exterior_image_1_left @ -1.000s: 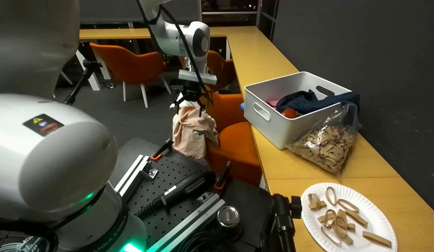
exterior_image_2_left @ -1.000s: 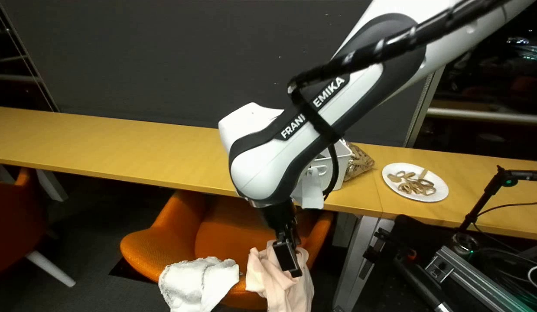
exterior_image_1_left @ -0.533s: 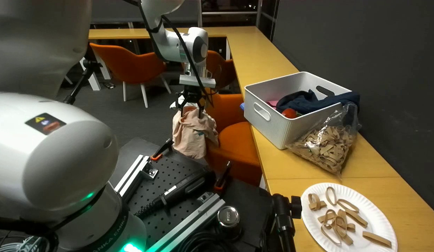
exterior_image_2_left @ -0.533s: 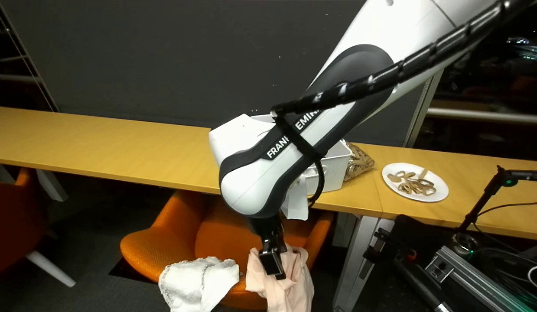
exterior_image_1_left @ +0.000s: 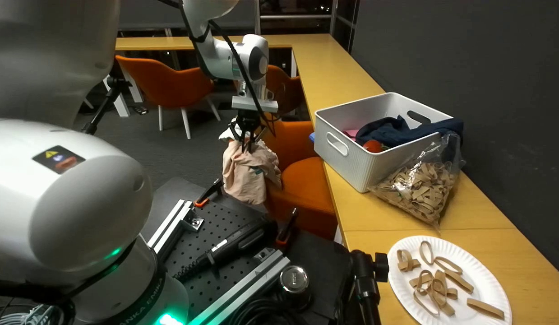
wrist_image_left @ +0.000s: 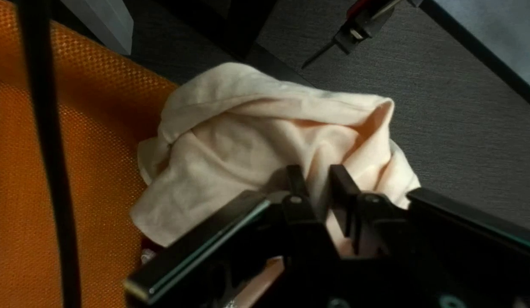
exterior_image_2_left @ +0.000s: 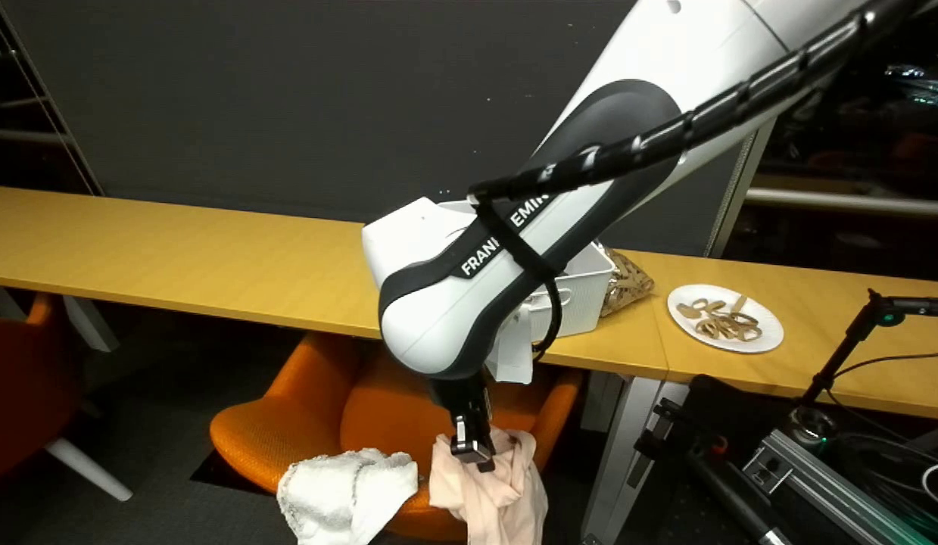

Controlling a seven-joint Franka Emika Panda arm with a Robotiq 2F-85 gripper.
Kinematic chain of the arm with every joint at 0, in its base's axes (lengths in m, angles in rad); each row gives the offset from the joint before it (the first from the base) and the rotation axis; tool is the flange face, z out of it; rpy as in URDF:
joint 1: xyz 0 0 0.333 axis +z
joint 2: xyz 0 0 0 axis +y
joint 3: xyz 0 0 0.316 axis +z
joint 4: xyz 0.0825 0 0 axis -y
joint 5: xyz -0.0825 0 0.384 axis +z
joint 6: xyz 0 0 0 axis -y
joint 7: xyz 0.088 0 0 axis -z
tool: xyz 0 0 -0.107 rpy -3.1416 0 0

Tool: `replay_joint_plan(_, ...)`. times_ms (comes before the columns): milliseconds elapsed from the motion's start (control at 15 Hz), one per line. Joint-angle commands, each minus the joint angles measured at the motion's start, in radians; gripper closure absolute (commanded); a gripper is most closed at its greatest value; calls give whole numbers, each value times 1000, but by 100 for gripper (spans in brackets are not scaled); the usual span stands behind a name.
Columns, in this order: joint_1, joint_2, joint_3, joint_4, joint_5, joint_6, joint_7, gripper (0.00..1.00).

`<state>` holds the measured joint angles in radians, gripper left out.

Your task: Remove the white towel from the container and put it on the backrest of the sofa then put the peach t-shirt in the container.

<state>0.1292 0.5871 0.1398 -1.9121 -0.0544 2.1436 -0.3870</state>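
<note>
L to R in an exterior view: white towel (exterior_image_2_left: 347, 496) is slung over the near rim of the orange chair (exterior_image_2_left: 279, 424) (the "sofa" backrest, I assume), so that half looks done imo. Just right of it, w/ a sliver of orange between, the peach t-shirt (exterior_image_2_left: 506, 503) is draped over the same rim, lots of it hanging down outside. Gripper (wrist_image_left: 318, 173) is right on top: in the wrist view its fingertips (wrist_image_left: 295, 179) sit close w/ a fold of shirt between, so afaict it's pinching the shirt; can't tell how firmly.

Should handle light, thin & floppy, prob cotton, nothing to break, not esp slippery. Loose bits will dangle and could drag the towel along. Best hold imo = the bunched top at the rim, deep pinch thru several layers, then straight up b4 going sideways.

Further right on the table (exterior_image_1_left: 365, 212), the container (exterior_image_1_left: 356, 167) has navy cloth (exterior_image_1_left: 392, 133) in it, hanging over the rim, w/ a bag of tan bands (exterior_image_1_left: 423, 185) right beside it. Soft shirt should squash in fine.
</note>
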Motion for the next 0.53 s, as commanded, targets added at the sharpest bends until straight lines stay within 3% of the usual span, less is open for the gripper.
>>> replay_joint_plan(0, 0, 4, 3, 39, -34, -22, 20, 100)
replay_joint_plan(467, -15, -36, -31, 194, -62, -151, 72, 99)
